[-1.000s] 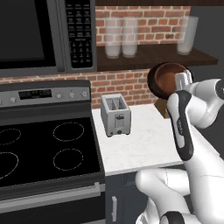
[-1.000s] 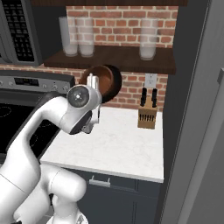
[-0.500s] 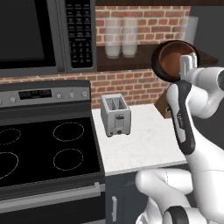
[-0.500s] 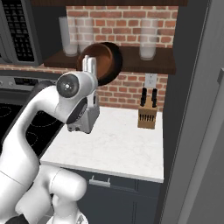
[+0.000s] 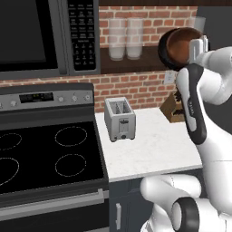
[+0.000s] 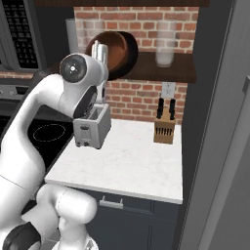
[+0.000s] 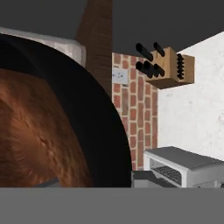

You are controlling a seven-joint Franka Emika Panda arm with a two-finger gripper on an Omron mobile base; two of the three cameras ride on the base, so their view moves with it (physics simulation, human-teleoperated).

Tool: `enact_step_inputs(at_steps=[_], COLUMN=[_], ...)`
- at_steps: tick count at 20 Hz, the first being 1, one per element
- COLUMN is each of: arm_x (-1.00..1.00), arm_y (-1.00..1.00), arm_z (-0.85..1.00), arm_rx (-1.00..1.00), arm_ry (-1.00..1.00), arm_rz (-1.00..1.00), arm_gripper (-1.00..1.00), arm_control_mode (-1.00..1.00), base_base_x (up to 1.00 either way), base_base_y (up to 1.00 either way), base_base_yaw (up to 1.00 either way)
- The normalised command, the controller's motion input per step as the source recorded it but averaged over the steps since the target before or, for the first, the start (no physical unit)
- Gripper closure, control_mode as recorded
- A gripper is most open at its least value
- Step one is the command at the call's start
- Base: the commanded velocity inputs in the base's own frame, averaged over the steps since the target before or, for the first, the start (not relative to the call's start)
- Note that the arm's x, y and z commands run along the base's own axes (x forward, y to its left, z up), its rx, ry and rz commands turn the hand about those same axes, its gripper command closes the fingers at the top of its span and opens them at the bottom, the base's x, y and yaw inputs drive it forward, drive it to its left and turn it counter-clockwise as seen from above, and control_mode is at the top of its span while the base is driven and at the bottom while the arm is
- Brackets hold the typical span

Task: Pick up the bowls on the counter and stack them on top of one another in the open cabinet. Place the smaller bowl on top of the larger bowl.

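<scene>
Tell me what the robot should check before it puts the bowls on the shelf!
1. Bowls held: ok. The hand carries the brown bowl nested inside the black bowl.
2. Smaller on top: ok, brown sits inside black.
3. Bowls level: not ok, they are tipped on their side, the opening facing the room.
4. Height: ok, they are up at the open cabinet shelf.
5. Free spot: cannot tell. Glass jars stand left, and another jar stands right.
6. Grip firm: ok, the fingers hold the rim and the bowls move up with the hand.
</scene>
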Motion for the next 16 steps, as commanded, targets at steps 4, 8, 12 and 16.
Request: enact_step_inputs(at_steps=[4, 8, 12, 16], arm_x=[0.05, 0.24, 0.31, 0.21], arm_y=[0.0, 0.0, 0.0, -0.01], arm_z=[0.22, 0.0, -0.07, -0.04], arm_rx=[0.01, 0.08, 0.12, 0.17], arm_ry=[0.13, 0.2, 0.02, -0.22], arm_rz=[0.0, 0.0, 0.0, 0.01], arm_gripper=[1.0, 1.0, 1.0, 1.0], arm_control_mode=[-1.0, -1.0, -1.0, -1.0], base_base_x=[0.0, 0.0, 0.0, 0.0], base_base_y=[0.0, 0.0, 0.0, 0.0], base_base_yaw=[0.0, 0.0, 0.0, 0.0])
